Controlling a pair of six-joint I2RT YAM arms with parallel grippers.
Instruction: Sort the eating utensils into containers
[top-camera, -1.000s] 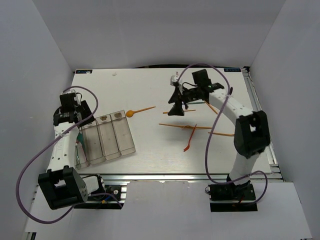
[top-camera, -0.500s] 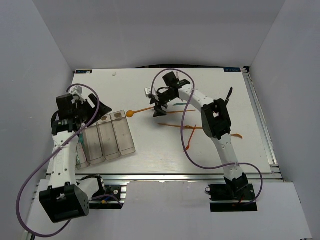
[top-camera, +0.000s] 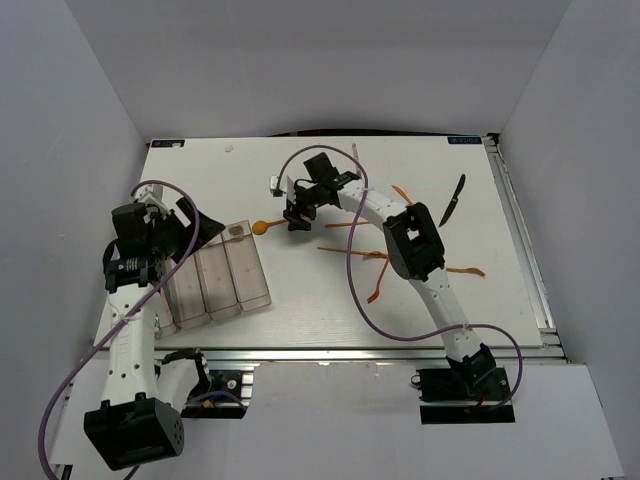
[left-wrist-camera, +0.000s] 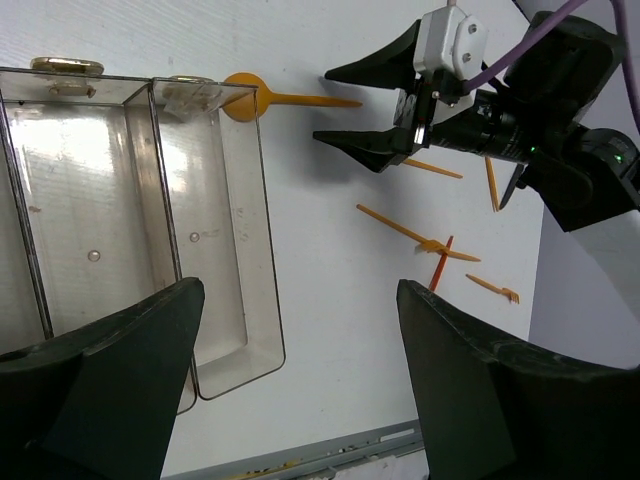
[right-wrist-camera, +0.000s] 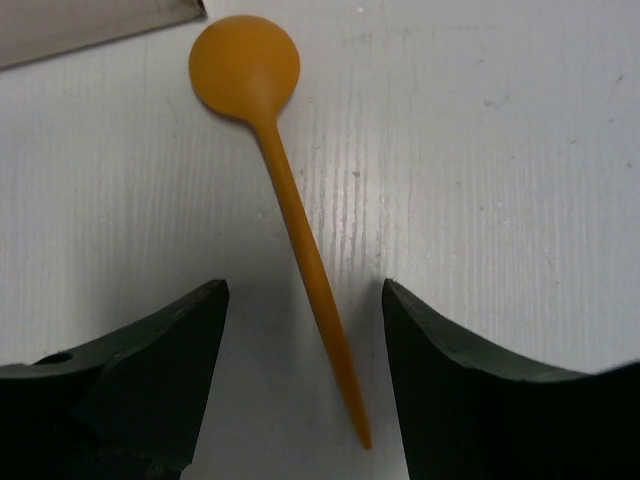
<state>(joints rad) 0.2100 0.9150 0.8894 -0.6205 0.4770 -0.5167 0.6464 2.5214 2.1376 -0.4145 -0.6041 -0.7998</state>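
Two moves in the last second: the right gripper (top-camera: 296, 216) has swung left across the table, arm stretched out, to the orange spoon (right-wrist-camera: 290, 200), which lies just right of the containers (top-camera: 215, 275) — a pickup looks imminent; its jaws stand spread either side of the handle, not touching; the left gripper (left-wrist-camera: 300, 290) has lifted above the containers — jaws wide, holding nothing.
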